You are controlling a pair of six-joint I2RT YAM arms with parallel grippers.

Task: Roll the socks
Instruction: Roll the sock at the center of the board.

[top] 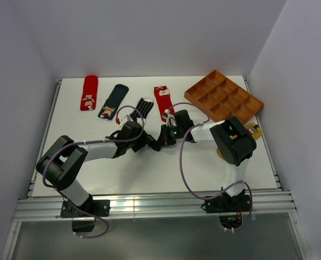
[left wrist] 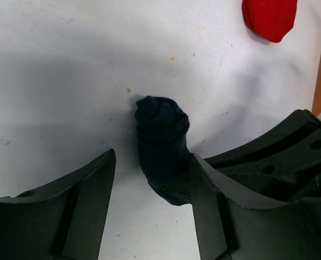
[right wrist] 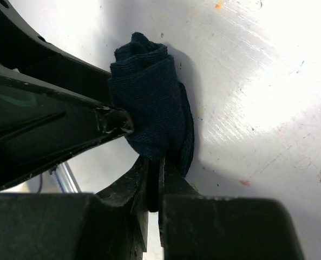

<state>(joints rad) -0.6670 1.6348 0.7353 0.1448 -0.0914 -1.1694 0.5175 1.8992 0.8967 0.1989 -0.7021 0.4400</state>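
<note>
Near the middle of the table [top: 149, 173], the right gripper [right wrist: 154, 181] pinches a fold of the rolled plain navy fabric sock [left wrist: 161, 142] (seemingly a finished roll); the left gripper [left wrist: 154, 158] stands spread wide about it. Next: right lets go, lifts clear.

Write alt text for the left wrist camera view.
A rolled navy sock lies on the white table between the open fingers of the left gripper, touching one of them. The right gripper reaches in from the right, and a red sock shows at the top edge.
</note>
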